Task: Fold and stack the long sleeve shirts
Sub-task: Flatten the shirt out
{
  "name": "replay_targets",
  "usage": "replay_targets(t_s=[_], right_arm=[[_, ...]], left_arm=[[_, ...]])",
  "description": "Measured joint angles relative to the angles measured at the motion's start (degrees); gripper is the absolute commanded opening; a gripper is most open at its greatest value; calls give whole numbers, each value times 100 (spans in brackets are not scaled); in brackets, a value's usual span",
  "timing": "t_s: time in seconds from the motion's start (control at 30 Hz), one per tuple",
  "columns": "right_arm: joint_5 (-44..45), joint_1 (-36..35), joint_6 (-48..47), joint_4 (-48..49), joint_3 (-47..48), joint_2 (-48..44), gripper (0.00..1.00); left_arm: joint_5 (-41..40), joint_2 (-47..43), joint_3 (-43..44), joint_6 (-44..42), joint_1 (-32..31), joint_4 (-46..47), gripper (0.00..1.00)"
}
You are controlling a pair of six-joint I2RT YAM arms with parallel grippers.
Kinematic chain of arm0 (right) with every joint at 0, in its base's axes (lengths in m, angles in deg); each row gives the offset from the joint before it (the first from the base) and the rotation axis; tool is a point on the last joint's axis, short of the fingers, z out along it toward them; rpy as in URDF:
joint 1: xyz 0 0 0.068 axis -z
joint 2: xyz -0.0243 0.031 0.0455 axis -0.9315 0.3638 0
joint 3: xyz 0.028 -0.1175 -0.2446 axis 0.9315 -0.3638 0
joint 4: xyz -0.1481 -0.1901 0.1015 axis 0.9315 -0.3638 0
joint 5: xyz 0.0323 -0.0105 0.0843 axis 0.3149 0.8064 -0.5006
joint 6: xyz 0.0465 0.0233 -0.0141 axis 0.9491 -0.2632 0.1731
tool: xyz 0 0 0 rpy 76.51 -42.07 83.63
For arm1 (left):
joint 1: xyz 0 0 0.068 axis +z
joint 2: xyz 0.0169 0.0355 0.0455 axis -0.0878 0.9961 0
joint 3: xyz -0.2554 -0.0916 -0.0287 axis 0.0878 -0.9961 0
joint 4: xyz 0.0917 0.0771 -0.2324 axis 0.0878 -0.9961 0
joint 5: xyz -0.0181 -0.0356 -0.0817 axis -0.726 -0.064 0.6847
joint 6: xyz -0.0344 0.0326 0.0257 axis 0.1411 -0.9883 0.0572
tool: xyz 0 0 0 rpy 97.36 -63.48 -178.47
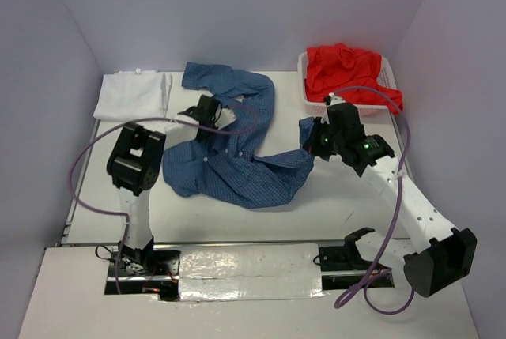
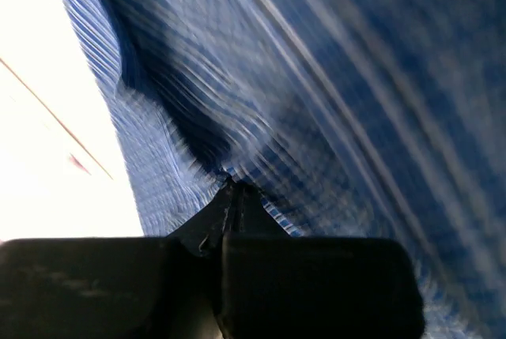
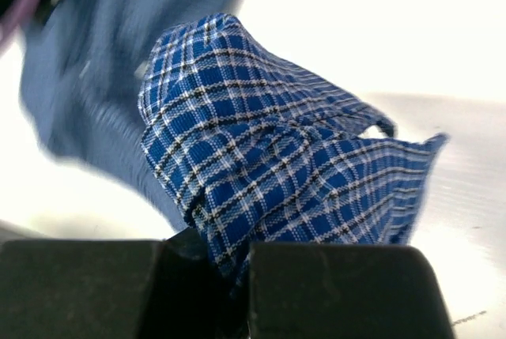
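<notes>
So, quick rundown using the white mesh basket (image 1: 315, 105) as the reference point. It sits at the far right corner of the table (image 1: 340, 197), with the red shirt (image 1: 348, 70) heaped inside it and spilling over the rim.

The blue checked shirt (image 1: 237, 157) is spread out crumpled just left of the basket, roughly mid-table. One sleeve arcs away toward the back, and the body is bunched on the side nearer the arm bases. The white shirt (image 1: 130, 96) is way off on the opposite side from the basket, lying flat and neatly folded at the far left corner.

The right gripper (image 1: 310, 140) is just in front of the basket's left corner, at the right end of the blue shirt. In its wrist view the right gripper (image 3: 237, 252) has its jaws pressed together on a fold of the blue checked shirt (image 3: 277, 173), which stands up above the fingers.

The left gripper (image 1: 207, 108) is further left of the basket, on the sleeve part. Its wrist view is blurry, but the left gripper (image 2: 229, 190) has its fingers squeezed tight with the blue checked shirt (image 2: 316, 78) caught right at the tips, cloth filling most of the frame.
</notes>
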Motion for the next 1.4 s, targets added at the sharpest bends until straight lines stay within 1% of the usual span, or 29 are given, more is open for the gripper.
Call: replay_targets(t_s=[0.03,0.07,0.1,0.17,0.2,0.23,0.27,0.3,0.33,0.37,0.4,0.5,0.57,0.6,0.63,0.67,0.7,0.73,0.8,0.83,0.87,0.93,1.03,1.2,1.3,1.4], right_arm=[[-122,-13,-35,-2,-50,-96,1],[-280,-35,-70,0,-92,-175,2],[-450,-61,-107,-4,-105,-208,7],[-809,-114,-146,31,-105,-177,12],[-1043,-107,-146,44,-105,-125,26],[-1231,-92,-118,52,-105,-55,36],[-1440,-33,-63,70,-109,20,55],[-1659,94,26,92,-120,98,63],[-1853,289,61,111,-153,160,68],[-1939,507,116,90,-175,212,76],[-1937,686,149,50,-179,271,78],[-1552,1003,79,-223,-105,420,81],[-1224,1010,-39,-494,61,472,79],[-1075,1008,-111,-562,157,472,74],[-975,992,-179,-599,240,466,65],[-898,981,-260,-586,308,446,37],[-844,957,-365,-533,341,426,28],[-804,883,-431,-457,350,404,26],[-761,623,-540,-365,350,433,40],[-741,452,-612,-326,369,516,50],[-754,286,-688,-319,437,675,61],[-844,68,-791,-289,660,1209,67],[-929,-39,-920,-107,857,2076,70],[-741,-321,-1097,-94,890,3060,71],[-691,-540,-1147,-83,920,3390,71],[-610,-673,-1158,-20,918,3510,71]], left_arm=[[28,212,385,15,-15,-72,0],[105,507,949,37,-35,-160,0],[151,815,1591,50,-46,-319,3],[258,1390,2940,125,-26,-450,28],[310,1624,3622,190,-7,-616,40],[358,1762,4116,201,20,-662,52],[448,1794,4478,212,39,-730,75],[568,1755,4677,184,55,-800,87],[691,1631,4739,243,76,-815,99],[839,1423,4658,264,98,-824,99],[973,1180,4470,308,118,-855,99],[1373,404,3963,490,179,-1303,99],[1757,39,3915,688,269,-1729,97],[2006,-127,3910,892,374,-1958,87],[2203,-284,3866,1088,518,-2107,80],[2409,-479,3727,1285,723,-2245,74],[2559,-671,3554,1451,968,-2389,69],[2682,-857,3311,1611,1244,-2479,62],[2796,-1174,2680,1860,1722,-2573,62],[2800,-1283,2312,1945,1939,-2608,68],[2793,-1355,1886,2033,2063,-2634,73],[2791,-1320,1257,2166,2173,-2695,82],[2793,-1058,629,2343,2033,-2756,86],[2881,-695,391,2691,1899,-2455,87],[3036,-560,439,2879,1871,-2175,88],[3080,-354,446,3016,1768,-1862,88]])
